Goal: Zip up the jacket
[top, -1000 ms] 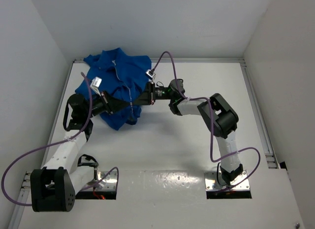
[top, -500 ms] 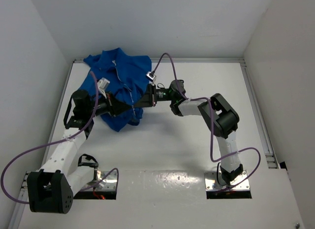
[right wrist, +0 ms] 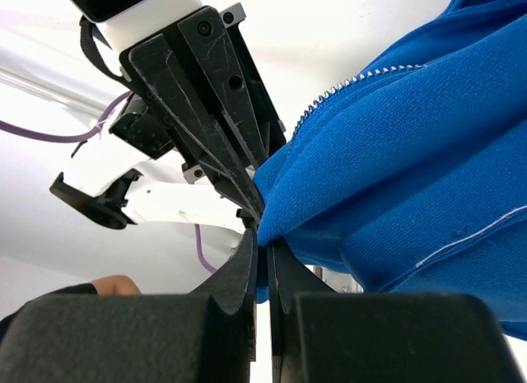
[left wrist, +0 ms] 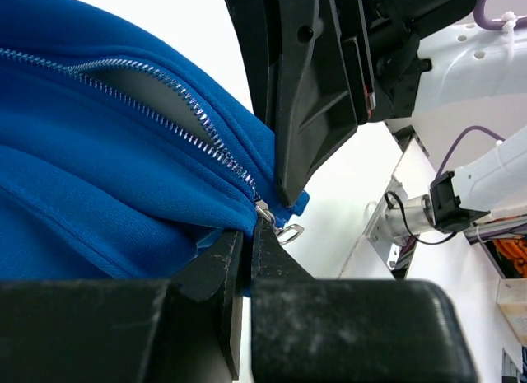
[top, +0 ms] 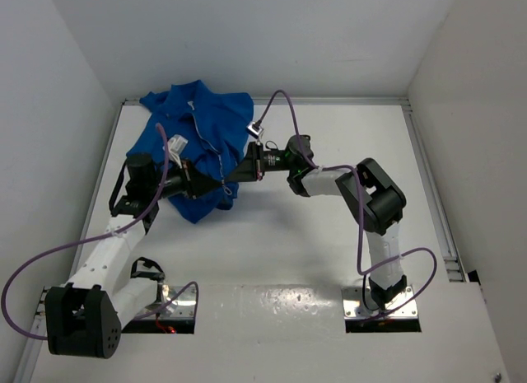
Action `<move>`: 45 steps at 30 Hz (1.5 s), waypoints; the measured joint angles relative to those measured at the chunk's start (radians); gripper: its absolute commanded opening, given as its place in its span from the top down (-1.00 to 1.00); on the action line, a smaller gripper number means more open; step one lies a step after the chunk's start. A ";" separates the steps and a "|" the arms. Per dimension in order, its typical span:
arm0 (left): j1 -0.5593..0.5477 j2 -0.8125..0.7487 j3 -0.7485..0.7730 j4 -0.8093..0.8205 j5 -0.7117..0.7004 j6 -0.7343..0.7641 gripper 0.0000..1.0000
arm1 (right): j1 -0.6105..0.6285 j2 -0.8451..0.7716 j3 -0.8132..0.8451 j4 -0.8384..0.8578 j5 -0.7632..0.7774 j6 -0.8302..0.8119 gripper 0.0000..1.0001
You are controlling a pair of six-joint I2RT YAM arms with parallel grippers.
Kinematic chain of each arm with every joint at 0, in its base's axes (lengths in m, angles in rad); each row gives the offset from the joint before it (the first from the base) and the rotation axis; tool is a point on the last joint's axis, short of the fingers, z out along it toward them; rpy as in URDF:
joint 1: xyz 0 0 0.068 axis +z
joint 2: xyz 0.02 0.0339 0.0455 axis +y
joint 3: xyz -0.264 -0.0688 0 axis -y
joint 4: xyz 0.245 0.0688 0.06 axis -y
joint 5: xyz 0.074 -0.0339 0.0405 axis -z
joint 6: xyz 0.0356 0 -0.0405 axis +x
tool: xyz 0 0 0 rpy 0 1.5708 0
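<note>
The top camera looks down from the near edge over the whole table (top: pixel 329 259); both wrist cameras sit close, facing each other across the jacket (top: pixel 210 128) hem

white table (top: pixel 313 235), viewed from above. the blue jacket (top: pixel 206 123) lies bunched at its far left corner. my left base plate (top: pixel 183 296) and right base plate (top: pixel 403 305) sit bolted along its near edge, well apart, with a purple cable (top: pixel 424 259) looping beside the right one.

Matt fleecy jacket (left wrist: pixel 90 193), shiny metal zipper teeth (left wrist: pixel 230 163)
</note>
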 measured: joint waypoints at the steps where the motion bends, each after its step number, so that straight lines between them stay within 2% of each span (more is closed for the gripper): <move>1: -0.001 -0.001 -0.002 0.001 -0.003 0.000 1.00 | 0.000 0.000 -0.002 -0.002 0.000 0.000 1.00; 37: -0.035 -0.072 -0.049 0.018 0.008 0.026 1.00 | 0.002 -0.033 -0.050 0.003 -0.030 -0.011 1.00; 41: -0.035 -0.078 -0.059 0.024 0.009 0.025 1.00 | 0.003 -0.033 -0.051 0.003 -0.033 -0.013 0.77; 42: -0.035 -0.078 -0.060 0.024 0.010 0.025 1.00 | 0.003 -0.033 -0.051 0.003 -0.032 -0.014 0.47; 45: -0.037 -0.079 -0.073 -0.003 0.027 0.026 1.00 | -0.005 -0.039 -0.051 0.009 -0.014 -0.015 0.20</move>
